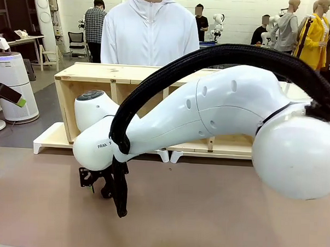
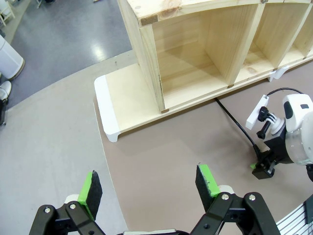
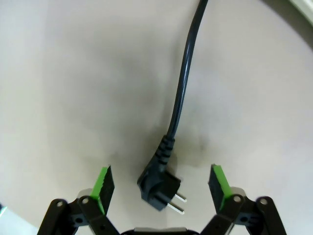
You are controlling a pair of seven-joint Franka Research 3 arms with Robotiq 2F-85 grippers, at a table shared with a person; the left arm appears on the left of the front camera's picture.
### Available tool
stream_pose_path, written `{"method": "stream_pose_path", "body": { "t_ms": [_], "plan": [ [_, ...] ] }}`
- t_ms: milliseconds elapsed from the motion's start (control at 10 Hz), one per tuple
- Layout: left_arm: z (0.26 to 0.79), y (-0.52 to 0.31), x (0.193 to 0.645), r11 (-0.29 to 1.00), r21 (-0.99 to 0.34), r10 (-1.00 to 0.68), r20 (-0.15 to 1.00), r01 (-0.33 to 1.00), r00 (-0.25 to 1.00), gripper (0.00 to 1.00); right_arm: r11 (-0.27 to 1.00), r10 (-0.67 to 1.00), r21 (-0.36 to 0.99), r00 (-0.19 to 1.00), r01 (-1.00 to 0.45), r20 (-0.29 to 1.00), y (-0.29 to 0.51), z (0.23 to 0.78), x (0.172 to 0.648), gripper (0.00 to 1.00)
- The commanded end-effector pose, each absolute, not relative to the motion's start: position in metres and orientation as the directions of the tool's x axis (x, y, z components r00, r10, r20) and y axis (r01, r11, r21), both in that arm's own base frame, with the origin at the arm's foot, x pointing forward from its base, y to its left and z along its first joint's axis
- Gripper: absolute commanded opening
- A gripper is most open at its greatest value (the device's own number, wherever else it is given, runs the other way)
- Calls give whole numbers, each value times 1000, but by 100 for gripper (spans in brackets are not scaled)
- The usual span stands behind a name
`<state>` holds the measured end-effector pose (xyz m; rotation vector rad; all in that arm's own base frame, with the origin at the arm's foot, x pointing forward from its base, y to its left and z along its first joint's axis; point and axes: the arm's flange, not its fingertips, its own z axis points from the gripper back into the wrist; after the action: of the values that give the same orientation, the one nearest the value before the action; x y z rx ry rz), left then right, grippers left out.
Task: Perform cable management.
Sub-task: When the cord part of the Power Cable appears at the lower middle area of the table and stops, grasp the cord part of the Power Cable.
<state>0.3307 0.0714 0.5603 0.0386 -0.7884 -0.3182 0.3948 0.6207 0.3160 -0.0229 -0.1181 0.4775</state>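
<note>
**Right gripper spread wide about the plug, shelf showing bare wood**

In your right wrist view, the right gripper [image 3: 161, 188] has its jaws spread wide, one green pad on either side of the plug [image 3: 157, 188] and neither pad touching it. The plug lies flat on the table [image 3: 58, 88], its two metal pins pointing toward the pad on the picture's right. From the plug, the cable [image 3: 183, 83] runs up the picture in a gentle bend and leaves at the top edge.

Your left wrist view shows the rest of the run. The cable [image 2: 237, 125] comes out at the foot of the wooden shelf unit [image 2: 146, 63] and crosses the brown table [image 2: 161, 156] to the right gripper [image 2: 261, 169], which is low at the tabletop. The left gripper [image 2: 147, 183] hangs above the table with its jaws wide and nothing between the pads, well apart from the cable.

As for containers, the shelf unit lies on its side on a pale base board [image 2: 122, 107], openings toward you. The compartments [image 2: 195, 63] you can see into show only bare wood.

From the front, the right arm reaches across the middle, with its thick black hose [image 1: 223, 52] arching over it. A person [image 1: 149, 35] in a white hooded jacket stands behind the shelf unit [image 1: 90, 74].
</note>
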Motion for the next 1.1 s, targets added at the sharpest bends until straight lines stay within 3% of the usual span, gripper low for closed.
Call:
{"method": "stream_pose_path", "body": {
  "t_ms": [0,900,1000],
  "plan": [
    [560,73,330,953,147,-291,688,264,665,100,899,439,-81,889,-431,131,630,309,404,100],
    [560,73,330,953,147,-291,688,264,665,100,897,442,-67,887,-437,133,626,306,408,100],
    [560,73,330,953,147,-291,688,264,665,100,896,445,-68,886,-440,131,626,306,408,82]
  ]
}}
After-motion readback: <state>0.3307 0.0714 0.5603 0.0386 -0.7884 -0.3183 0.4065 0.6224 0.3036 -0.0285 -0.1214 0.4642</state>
